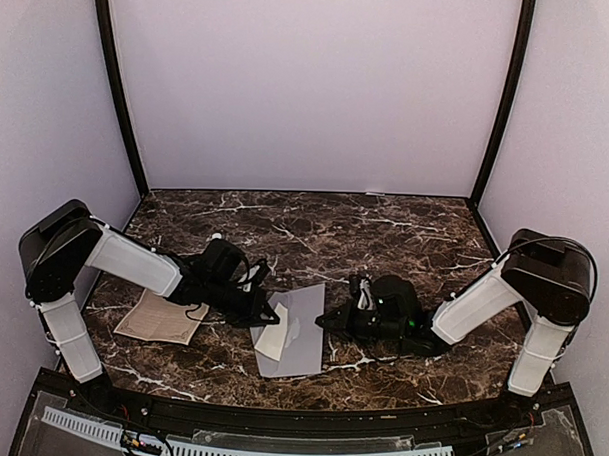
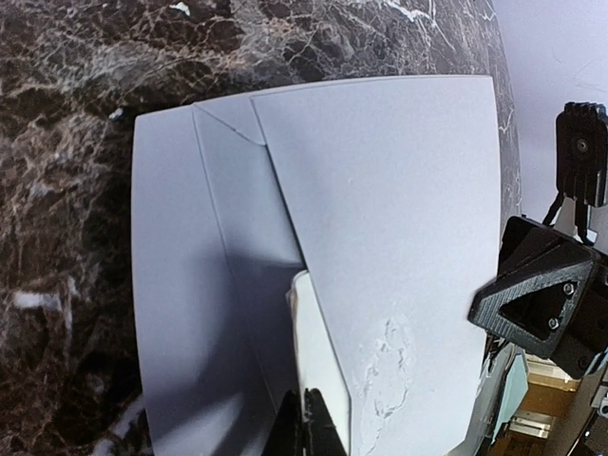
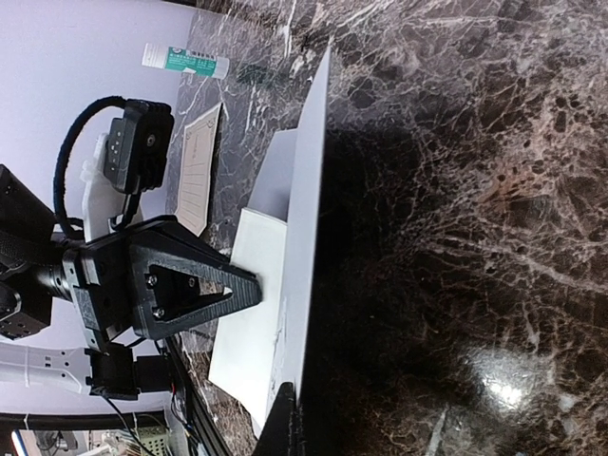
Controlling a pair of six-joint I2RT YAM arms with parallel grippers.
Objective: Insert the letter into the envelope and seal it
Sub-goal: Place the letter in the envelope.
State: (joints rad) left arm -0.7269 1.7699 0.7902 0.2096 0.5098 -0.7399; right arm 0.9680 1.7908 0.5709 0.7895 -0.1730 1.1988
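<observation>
The pale grey-lavender envelope (image 1: 303, 338) lies mid-table. My right gripper (image 1: 325, 320) is shut on the edge of its upper layer (image 3: 306, 237) and holds that layer raised off the marble. My left gripper (image 1: 274, 315) is shut on a folded white letter (image 1: 273, 335). In the left wrist view the letter (image 2: 321, 361) sits in my left gripper (image 2: 309, 432), its far end tucked under the raised layer (image 2: 399, 190). The right wrist view shows my left gripper (image 3: 249, 288) on the letter (image 3: 249, 332), with my right gripper (image 3: 290, 432) at the frame's bottom.
A tan bordered sheet (image 1: 161, 318) lies on the marble table (image 1: 384, 231) under the left arm, and it also shows in the right wrist view (image 3: 198, 171). A white glue stick (image 3: 185, 60) lies beyond it. One right finger (image 2: 532, 304) stands close beside the envelope.
</observation>
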